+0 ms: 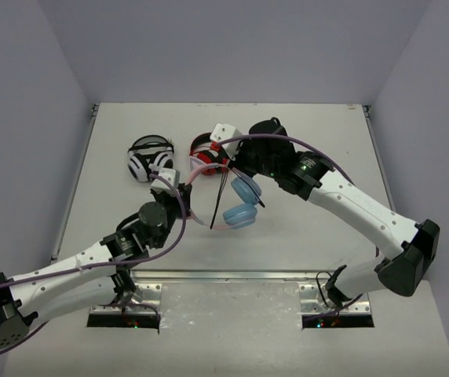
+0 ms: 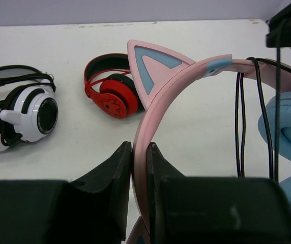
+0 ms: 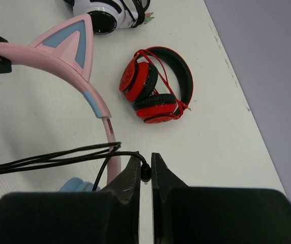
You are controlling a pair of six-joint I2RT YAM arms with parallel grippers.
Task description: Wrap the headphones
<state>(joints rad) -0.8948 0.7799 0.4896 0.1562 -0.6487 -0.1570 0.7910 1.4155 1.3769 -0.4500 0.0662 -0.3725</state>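
The headphones have a pink headband (image 2: 186, 76) with a cat ear (image 2: 150, 66), light blue earcups (image 1: 246, 189) and a thin black cable (image 2: 239, 127). They are held above the table's middle. My left gripper (image 2: 140, 152) is shut on the headband below the cat ear; it also shows in the top view (image 1: 184, 191). My right gripper (image 3: 145, 170) is shut on the cable's plug end, just beside the headband's arm (image 3: 107, 127); in the top view it (image 1: 228, 163) sits above the earcups. Strands of cable (image 3: 49, 158) run across the headband.
Red-and-black headphones (image 1: 206, 149) lie on the table behind the held pair, also in the right wrist view (image 3: 158, 86). Black-and-white headphones (image 1: 150, 159) lie to their left, also in the left wrist view (image 2: 28, 109). The table's back edge is near.
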